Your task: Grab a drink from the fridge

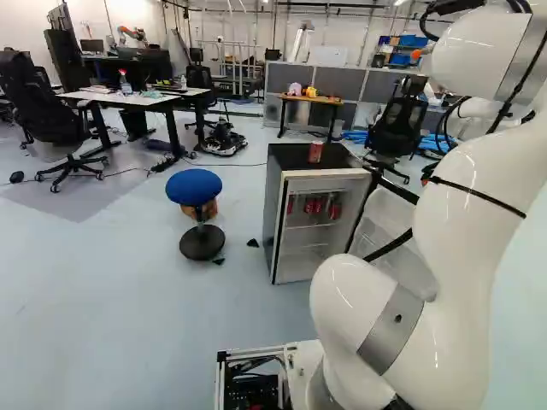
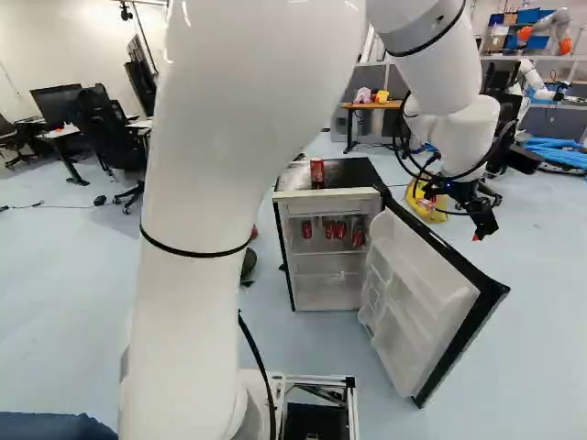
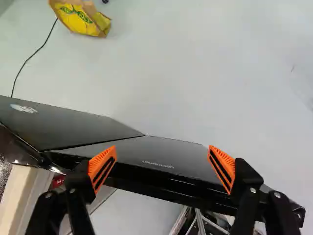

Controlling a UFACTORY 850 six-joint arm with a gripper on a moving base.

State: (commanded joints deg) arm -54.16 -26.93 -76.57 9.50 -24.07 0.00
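My gripper (image 2: 482, 225) hangs to the right of the fridge, beyond its open door in the right base view. In the wrist view the gripper (image 3: 161, 164) is open, its orange-padded fingers wide apart. The black fridge door (image 3: 161, 159) crosses beneath and between them; contact cannot be told. The small fridge (image 1: 273, 213) stands ahead with its door (image 2: 417, 307) swung out wide. Several red cans (image 2: 340, 230) are on its upper shelf, and a single red can (image 2: 317, 173) stands on its top. A bit of red shows at the opening beside one finger in the wrist view.
A blue stool (image 1: 194, 187) stands left of the fridge. A yellow bag (image 3: 83, 18) lies on the floor beyond the door. Farther back are a wooden table (image 1: 312, 101), desks and office chairs. Another robot (image 2: 550, 27) is at the far right.
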